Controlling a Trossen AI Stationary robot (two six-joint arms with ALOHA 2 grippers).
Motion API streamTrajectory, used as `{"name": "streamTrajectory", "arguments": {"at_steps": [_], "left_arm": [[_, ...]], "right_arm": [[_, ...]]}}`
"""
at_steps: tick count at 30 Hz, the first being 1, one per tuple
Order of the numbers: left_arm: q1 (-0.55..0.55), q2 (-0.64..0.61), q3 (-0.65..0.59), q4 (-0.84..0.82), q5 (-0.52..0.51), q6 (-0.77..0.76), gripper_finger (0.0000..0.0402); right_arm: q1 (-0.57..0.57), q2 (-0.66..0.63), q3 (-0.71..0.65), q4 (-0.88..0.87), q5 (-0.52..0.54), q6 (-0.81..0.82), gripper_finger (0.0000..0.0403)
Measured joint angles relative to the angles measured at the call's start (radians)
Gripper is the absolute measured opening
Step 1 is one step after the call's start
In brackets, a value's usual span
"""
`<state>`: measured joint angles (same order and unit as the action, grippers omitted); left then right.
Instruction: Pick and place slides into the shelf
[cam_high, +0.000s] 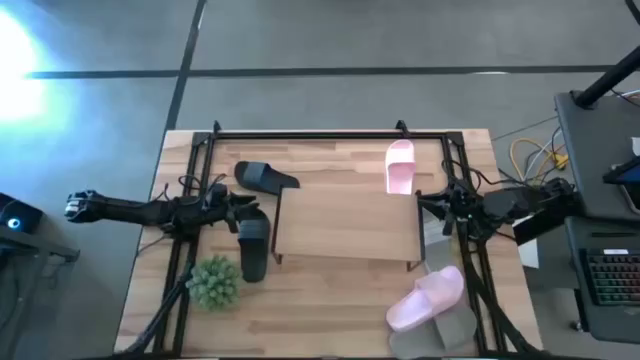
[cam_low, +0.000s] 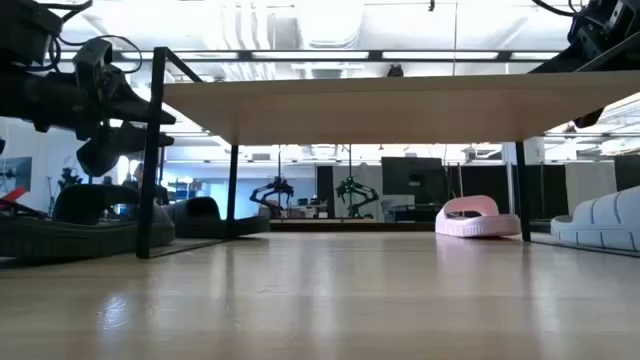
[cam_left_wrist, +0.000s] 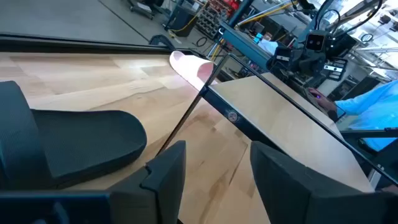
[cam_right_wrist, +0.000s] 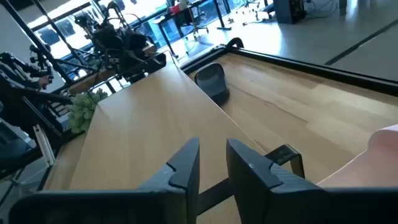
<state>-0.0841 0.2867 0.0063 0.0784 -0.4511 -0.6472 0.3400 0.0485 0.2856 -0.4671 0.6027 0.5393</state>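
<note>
The shelf stands mid-table, its plywood top bare. One black slide lies sole-down by the shelf's far left corner. The other black slide lies along the shelf's left side, and the far one shows in the left wrist view. A pale pink slide rests at the far right, and another pink slide at the near right. A grey-beige slide shows at the near right, partly under the pink one. My left gripper hovers open at the shelf's left end. My right gripper hovers at its right end, fingers a little apart.
A small green plant stands near the table's near left, beside the black slide. Dark frame rails run along the far and side edges of the table. Bare tabletop lies in front of the shelf. A person in blue shows beyond the table.
</note>
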Motion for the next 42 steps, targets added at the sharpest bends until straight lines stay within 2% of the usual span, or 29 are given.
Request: {"name": "streamTrajectory", "arguments": {"at_steps": [32,42], "left_arm": [[0.0,0.0,0.0,0.0,0.0,0.0,0.0166],[0.0,0.0,0.0,0.0,0.0,0.0,0.0166]], "right_arm": [[0.0,0.0,0.0,0.0,0.0,0.0,0.0077],[0.0,0.0,0.0,0.0,0.0,0.0,0.0069]]}}
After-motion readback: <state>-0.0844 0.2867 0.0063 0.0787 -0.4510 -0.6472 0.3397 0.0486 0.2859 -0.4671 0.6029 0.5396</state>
